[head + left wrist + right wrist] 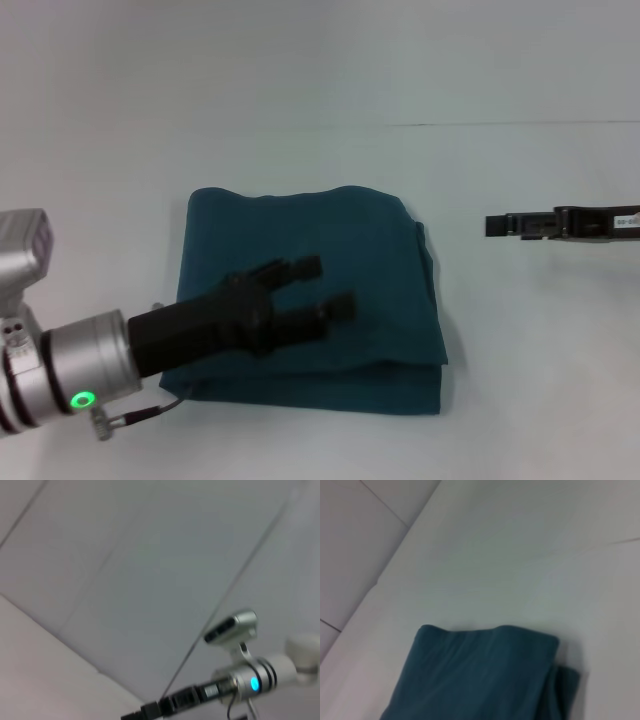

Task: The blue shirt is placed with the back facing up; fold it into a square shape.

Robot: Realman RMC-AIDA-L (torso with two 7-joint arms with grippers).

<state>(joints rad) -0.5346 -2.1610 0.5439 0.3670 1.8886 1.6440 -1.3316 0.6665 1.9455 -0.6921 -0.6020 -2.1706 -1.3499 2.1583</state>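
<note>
The broad white counter is seen bare around the dark teal-blue soft cotton shirt, folded into a rough square at centre. The left hand is held over the shirt, fingers parted widely, gripping nothing. The right hand is kept well apart at 3 o'clock; its opening cannot be told.

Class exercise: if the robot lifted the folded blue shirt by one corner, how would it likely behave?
The blue shirt would probably droop and unfold: its stacked layers lie loose, with soft wavy edges. It looks light, thin cloth. The open left tool above it would likely wrinkle it if pushed.
</note>
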